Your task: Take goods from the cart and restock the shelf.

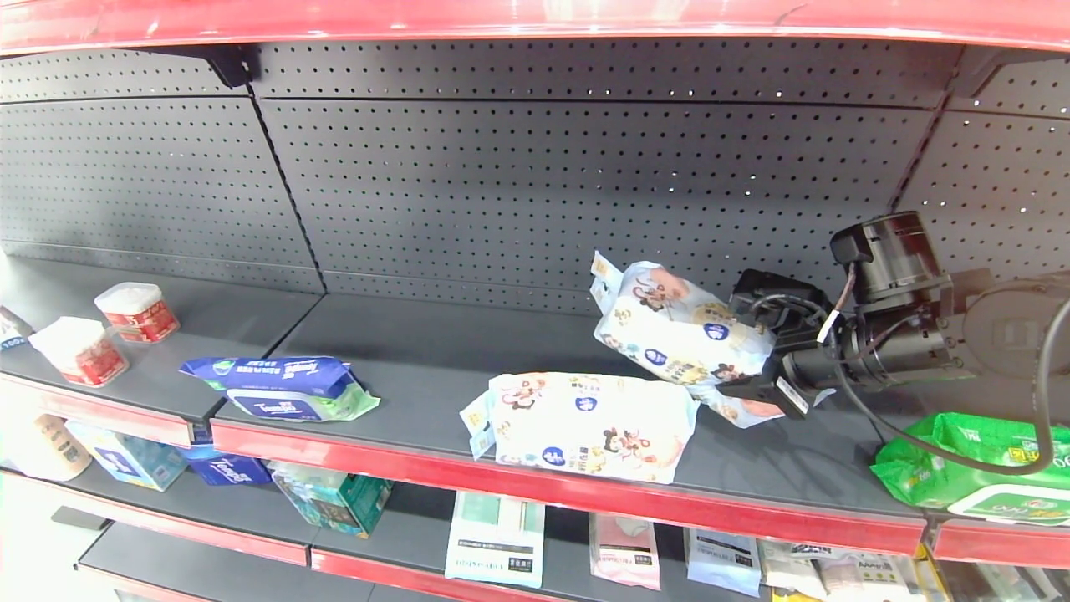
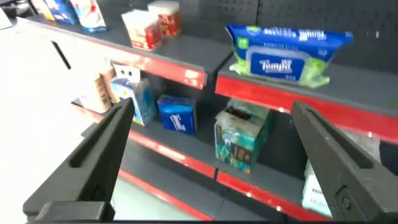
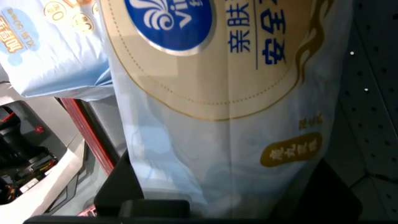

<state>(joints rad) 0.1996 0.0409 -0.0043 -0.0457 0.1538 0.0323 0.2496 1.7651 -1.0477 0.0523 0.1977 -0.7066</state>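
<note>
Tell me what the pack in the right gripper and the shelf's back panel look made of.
The pack: likely soft glossy plastic film; it creases in the right gripper. The back panel: probably painted metal, matte dark grey, rows of punched holes.

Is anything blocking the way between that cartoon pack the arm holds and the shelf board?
Nothing visible blocks it. The right gripper holds the cartoon pack over bare shelf board by the back panel; a matching pack lies nearer the front edge.

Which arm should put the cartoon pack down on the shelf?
Right. The right gripper is shut on the cartoon pack, tilted over the shelf beside a matching pack. The left gripper is open and holds nothing.
</note>
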